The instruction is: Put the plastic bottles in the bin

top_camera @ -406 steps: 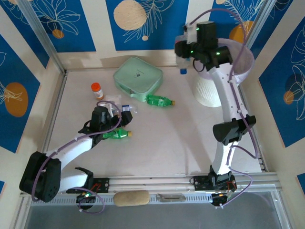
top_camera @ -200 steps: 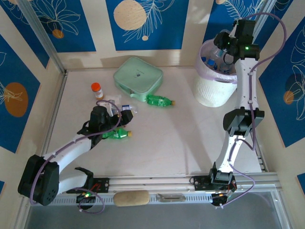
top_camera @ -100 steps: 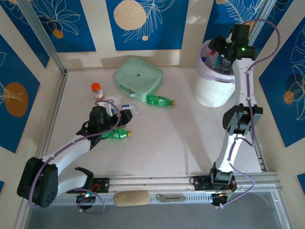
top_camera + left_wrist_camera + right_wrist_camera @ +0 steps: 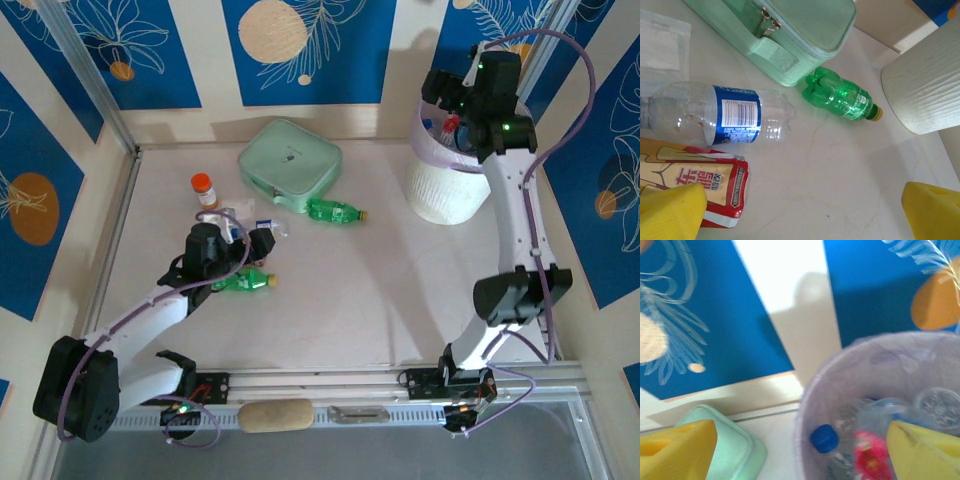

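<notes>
Two open: left gripper (image 4: 800, 215), right gripper (image 4: 800, 450) | clear blue-labelled bottle (image 4: 715, 117) | green bottle (image 4: 842, 97) lying

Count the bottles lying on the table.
3: green bottle beside the pouch, clear bottle left of it, second green bottle near the left gripper. Others may be hidden.

Lab robot cell; blue patterned backdrop panels (image 4: 160, 50); aluminium-railed table (image 4: 370, 300)

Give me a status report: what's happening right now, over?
Left pincer open, empty, near clear bottle. Right pincer open, empty, over bin. Two green bottles on table. Snack packet beside clear bottle.
</notes>
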`<state>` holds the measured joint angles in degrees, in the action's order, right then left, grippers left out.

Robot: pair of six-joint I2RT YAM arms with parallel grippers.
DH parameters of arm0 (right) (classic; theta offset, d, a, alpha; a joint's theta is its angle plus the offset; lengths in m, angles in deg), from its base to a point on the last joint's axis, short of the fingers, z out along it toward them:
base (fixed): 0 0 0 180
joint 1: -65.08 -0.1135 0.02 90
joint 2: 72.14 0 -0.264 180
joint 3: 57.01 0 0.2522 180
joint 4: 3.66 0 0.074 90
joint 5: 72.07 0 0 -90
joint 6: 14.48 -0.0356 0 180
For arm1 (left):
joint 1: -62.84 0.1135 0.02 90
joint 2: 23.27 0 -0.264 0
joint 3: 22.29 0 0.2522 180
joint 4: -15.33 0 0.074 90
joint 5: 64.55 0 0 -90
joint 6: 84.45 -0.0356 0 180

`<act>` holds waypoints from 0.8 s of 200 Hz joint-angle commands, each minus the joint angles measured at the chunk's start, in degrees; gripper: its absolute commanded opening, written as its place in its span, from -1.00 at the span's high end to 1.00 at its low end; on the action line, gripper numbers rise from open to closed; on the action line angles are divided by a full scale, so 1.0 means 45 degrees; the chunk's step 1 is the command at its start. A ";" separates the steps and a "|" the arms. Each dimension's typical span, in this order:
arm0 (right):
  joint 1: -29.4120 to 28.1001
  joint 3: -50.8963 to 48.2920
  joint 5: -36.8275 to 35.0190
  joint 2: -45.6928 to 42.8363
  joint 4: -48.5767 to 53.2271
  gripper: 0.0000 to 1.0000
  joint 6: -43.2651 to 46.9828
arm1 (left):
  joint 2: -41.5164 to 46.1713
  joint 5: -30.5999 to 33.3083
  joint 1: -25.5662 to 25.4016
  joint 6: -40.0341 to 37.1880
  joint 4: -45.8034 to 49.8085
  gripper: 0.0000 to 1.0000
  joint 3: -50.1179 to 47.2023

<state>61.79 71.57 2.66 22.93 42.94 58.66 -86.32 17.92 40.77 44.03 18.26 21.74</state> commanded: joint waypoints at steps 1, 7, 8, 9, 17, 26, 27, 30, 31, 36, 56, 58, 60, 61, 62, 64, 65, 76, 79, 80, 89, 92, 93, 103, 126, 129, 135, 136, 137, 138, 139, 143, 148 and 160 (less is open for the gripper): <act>-0.0233 -0.1081 -0.0268 -0.0863 -0.1445 -0.80 0.0615 | 0.0328 0.0548 -0.0086 -0.0316 0.0326 -0.99 -0.0004; -0.0245 -0.1355 -0.0070 -0.1035 -0.1609 -0.81 0.0553 | 0.0348 0.0595 -0.0089 -0.0323 0.0337 -0.99 -0.0002; -0.0245 -0.1395 -0.0028 -0.1061 -0.1641 -0.81 0.0539 | 0.0353 0.0597 -0.0073 -0.0326 0.0336 -0.99 -0.0004; -0.0246 -0.1415 0.0022 -0.1093 -0.1667 -0.81 0.0522 | 0.0355 0.0598 -0.0066 -0.0307 0.0336 -0.99 -0.0005; -0.0217 -0.1721 0.0385 -0.1263 -0.1848 -0.83 0.0369 | 0.0378 0.0643 -0.0077 -0.0274 0.0336 -0.99 0.0000; -0.0104 -0.1906 0.0751 -0.1340 -0.1911 -0.83 0.0095 | 0.0387 0.0692 -0.0076 -0.0253 0.0322 -0.99 0.0013; -0.0097 -0.1905 0.0802 -0.1340 -0.1909 -0.83 0.0066 | 0.0382 0.0694 -0.0077 -0.0252 0.0319 -0.99 0.0013; -0.0058 -0.1935 0.0940 -0.1341 -0.1876 -0.83 -0.0026 | 0.0378 0.0696 -0.0072 -0.0253 0.0317 -0.99 0.0014; -0.0045 -0.1939 0.0985 -0.1341 -0.1862 -0.83 -0.0063 | 0.0378 0.0706 -0.0075 -0.0261 0.0317 -0.99 0.0014; 0.0002 -0.1946 0.1234 -0.1322 -0.1821 -0.83 -0.0201 | 0.0360 0.0716 -0.0080 -0.0241 0.0317 -0.99 0.0031; 0.0038 -0.2220 0.2064 -0.1277 -0.1616 -0.83 -0.0747 | 0.0302 0.0755 -0.0071 -0.0241 0.0353 -0.99 0.0082; 0.0030 -0.2281 0.2167 -0.1281 -0.1629 -0.83 -0.0814 | 0.0300 0.0770 -0.0061 -0.0248 0.0380 -0.99 0.0089; 0.0029 -0.2354 0.2297 -0.1297 -0.1628 -0.83 -0.0855 | 0.0300 0.0788 -0.0059 -0.0279 0.0401 -0.99 0.0106; 0.0028 -0.2383 0.2347 -0.1299 -0.1631 -0.83 -0.0878 | 0.0299 0.0791 -0.0068 -0.0294 0.0417 -0.99 0.0099; 0.0018 -0.2426 0.2391 -0.1310 -0.1632 -0.83 -0.0899 | 0.0299 0.0803 -0.0063 -0.0311 0.0426 -0.99 0.0105; 0.0001 -0.2518 0.2478 -0.1333 -0.1653 -0.83 -0.0925 | 0.0285 0.0821 -0.0069 -0.0319 0.0456 -0.99 0.0124; -0.0005 -0.2543 0.2516 -0.1347 -0.1663 -0.83 -0.0952 | 0.0282 0.0837 -0.0073 -0.0343 0.0465 -0.99 0.0128; -0.0177 -0.3194 0.2848 -0.1546 -0.1919 -0.84 -0.1143 | 0.0331 0.1034 -0.0058 -0.0538 0.0797 -0.99 0.0221; -0.0249 -0.3412 0.2922 -0.1613 -0.2011 -0.84 -0.1205 | 0.0347 0.1105 -0.0063 -0.0591 0.0894 -0.99 0.0242; -0.0277 -0.3478 0.2942 -0.1643 -0.2047 -0.84 -0.1219 | 0.0353 0.1125 -0.0060 -0.0616 0.0928 -0.99 0.0245; -0.0478 -0.4194 0.3138 -0.1895 -0.2408 -0.85 -0.1388 | 0.0425 0.1351 -0.0058 -0.0808 0.1237 -0.99 0.0301; -0.0555 -0.4431 0.3197 -0.1979 -0.2531 -0.86 -0.1448 | 0.0452 0.1418 -0.0058 -0.0862 0.1335 -0.99 0.0316; -0.0576 -0.4515 0.3227 -0.2011 -0.2581 -0.86 -0.1487 | 0.0463 0.1438 -0.0048 -0.0878 0.1363 -0.99 0.0321; -0.0847 -0.5302 0.3572 -0.2248 -0.2969 -0.94 -0.1721 | 0.0550 0.1584 -0.0032 -0.1112 0.1666 -0.99 0.0389; -0.1831 -0.6675 0.3722 -0.2646 -0.3242 -0.98 -0.1956 | 0.0762 0.2051 -0.0010 -0.1632 0.2572 -0.99 0.0622; -0.2014 -0.6848 0.3612 -0.2686 -0.3278 -0.98 -0.1939 | 0.0797 0.2148 -0.0003 -0.1673 0.2698 -0.99 0.0636; -0.2376 -0.7216 0.3360 -0.2785 -0.3373 -0.98 -0.1900 | 0.0876 0.2356 0.0020 -0.1794 0.2922 -0.99 0.0636; -0.2434 -0.7294 0.3327 -0.2795 -0.3392 -0.98 -0.1889 | 0.0890 0.2405 0.0010 -0.1803 0.2957 -0.99 0.0637; -0.2502 -0.7353 0.3282 -0.2820 -0.3411 -0.98 -0.1883 | 0.0907 0.2440 0.0015 -0.1828 0.2994 -0.99 0.0628; -0.2565 -0.7411 0.3240 -0.2823 -0.3421 -0.98 -0.1871 | 0.0916 0.2486 0.0018 -0.1849 0.3033 -0.99 0.0624; -0.2646 -0.7470 0.3219 -0.2834 -0.3436 -0.98 -0.1865 | 0.0920 0.2529 0.0029 -0.1851 0.3052 -0.99 0.0612; -0.2875 -0.7692 0.3014 -0.2901 -0.3482 -0.98 -0.1859 | 0.0984 0.2713 0.0038 -0.1902 0.3195 -0.99 0.0593; -0.3204 -0.7932 0.2782 -0.2950 -0.3525 -0.98 -0.1873 | 0.1047 0.2956 0.0045 -0.1942 0.3368 -0.99 0.0558; -0.3882 -0.8398 0.2319 -0.3017 -0.3505 -0.98 -0.1876 | 0.1191 0.3437 0.0129 -0.2003 0.3695 -0.99 0.0460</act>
<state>49.27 36.89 15.93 12.42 29.80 51.23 -82.86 27.45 40.73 37.93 29.43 22.61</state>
